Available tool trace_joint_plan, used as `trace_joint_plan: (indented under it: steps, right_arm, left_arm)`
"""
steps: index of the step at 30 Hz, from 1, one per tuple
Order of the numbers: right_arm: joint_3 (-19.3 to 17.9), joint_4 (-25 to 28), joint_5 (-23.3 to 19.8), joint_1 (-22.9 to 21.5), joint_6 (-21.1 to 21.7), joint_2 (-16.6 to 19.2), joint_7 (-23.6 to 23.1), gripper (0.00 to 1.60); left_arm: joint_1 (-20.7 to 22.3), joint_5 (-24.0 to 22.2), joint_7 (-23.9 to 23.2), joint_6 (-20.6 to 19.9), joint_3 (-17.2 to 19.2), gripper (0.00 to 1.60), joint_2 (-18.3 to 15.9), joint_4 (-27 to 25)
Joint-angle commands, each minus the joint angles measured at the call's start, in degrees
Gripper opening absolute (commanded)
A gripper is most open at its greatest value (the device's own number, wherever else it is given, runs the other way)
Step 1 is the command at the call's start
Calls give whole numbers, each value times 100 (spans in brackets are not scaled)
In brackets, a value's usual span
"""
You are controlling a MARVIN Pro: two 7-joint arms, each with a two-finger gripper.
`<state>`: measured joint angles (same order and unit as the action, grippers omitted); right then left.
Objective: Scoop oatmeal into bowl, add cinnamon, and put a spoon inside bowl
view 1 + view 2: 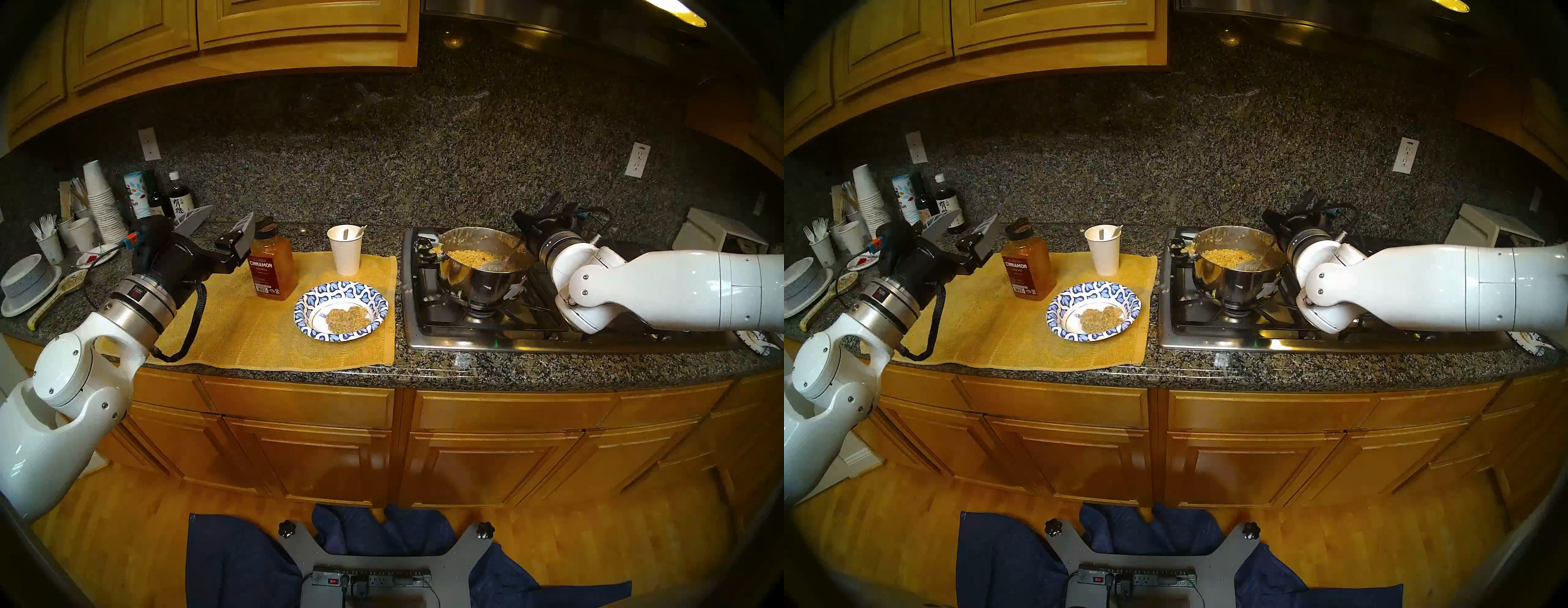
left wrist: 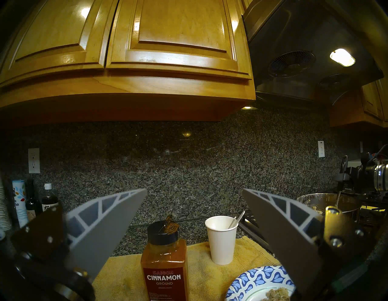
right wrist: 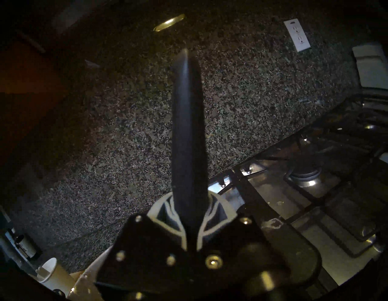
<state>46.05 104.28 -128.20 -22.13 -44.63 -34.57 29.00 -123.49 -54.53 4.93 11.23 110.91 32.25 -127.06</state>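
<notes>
L claw (image 2: 194,212) agape nr cinnamon (image 2: 164,264); oatmeal (image 1: 343,319) in bowl (image 1: 382,303)

Steel pot (image 1: 481,276) on stove (image 1: 551,335)

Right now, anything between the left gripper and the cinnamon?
Nothing visible. The left gripper is open, and the cinnamon stands upright on the yellow cloth ahead of its fingers, apart from them. The paper cup and the bowl sit off to its right, outside that line.
</notes>
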Motion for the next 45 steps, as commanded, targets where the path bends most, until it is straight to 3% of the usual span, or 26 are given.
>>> trace_joint_plan:
  steps: [1, 13, 18, 25, 35, 45]
  right_arm:
    - [-300, 63, 110, -464, -206, 237, -153, 0]
    - [-493, 132, -192, -338, -277, 362, -276, 0]
    - [-399, 26, -170, -198, -259, 177, -307, 0]
    - [-599, -95, -621, 59, -298, 68, -512, 0]
    - [-631, -208, -843, 167, -250, -107, -740, 0]
    - [-839, -76, -1153, -13, -301, 178, -933, 0]
  left_arm:
    - [104, 11, -3, 67, 124, 160, -6, -68]
    - [102, 13, -6, 72, 129, 160, -2, -70]
    - [100, 14, -11, 76, 135, 160, 1, -71]
    - [99, 13, -11, 77, 135, 160, 0, -71]
    - [100, 13, -11, 76, 135, 160, 0, -71]
    - [103, 12, -6, 70, 128, 160, -4, -69]
